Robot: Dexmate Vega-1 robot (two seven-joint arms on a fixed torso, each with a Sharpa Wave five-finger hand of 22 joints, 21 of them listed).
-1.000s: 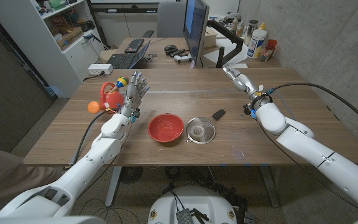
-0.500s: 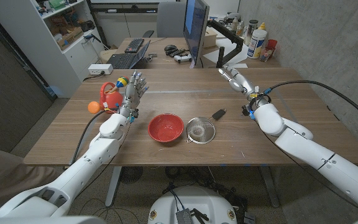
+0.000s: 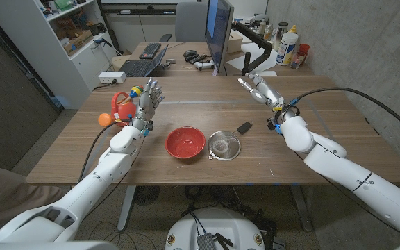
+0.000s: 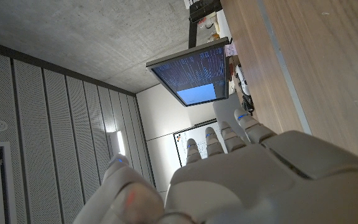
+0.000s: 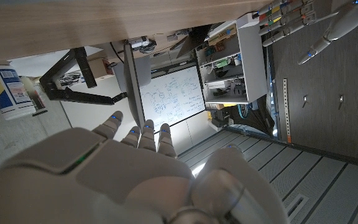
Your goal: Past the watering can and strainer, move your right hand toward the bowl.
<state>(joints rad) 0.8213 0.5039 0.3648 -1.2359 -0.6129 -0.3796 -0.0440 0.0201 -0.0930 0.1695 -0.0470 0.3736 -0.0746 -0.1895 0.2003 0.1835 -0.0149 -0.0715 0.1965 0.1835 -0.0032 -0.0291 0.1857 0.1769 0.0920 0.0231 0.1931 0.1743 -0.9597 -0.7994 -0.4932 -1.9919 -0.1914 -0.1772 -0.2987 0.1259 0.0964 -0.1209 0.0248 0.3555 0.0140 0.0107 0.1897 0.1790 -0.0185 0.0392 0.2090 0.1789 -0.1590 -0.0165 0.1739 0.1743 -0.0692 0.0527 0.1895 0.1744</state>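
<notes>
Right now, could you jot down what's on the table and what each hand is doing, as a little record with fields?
bowl: red bowl, table's near middle, empty
strainer: metal strainer just right of the bowl, black handle pointing away from the robot
watering can: red watering can, far left, beside the left hand
left hand: left hand raised, fingers apart, holding nothing
right hand: right hand raised beyond the strainer, fingers extended, holding nothing

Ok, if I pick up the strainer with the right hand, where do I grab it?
Take the strainer by its black handle. The handle sticks out from the mesh basket toward the far right, lying low on the table, on the same side as the right hand. Come from above and close on the handle.
</notes>
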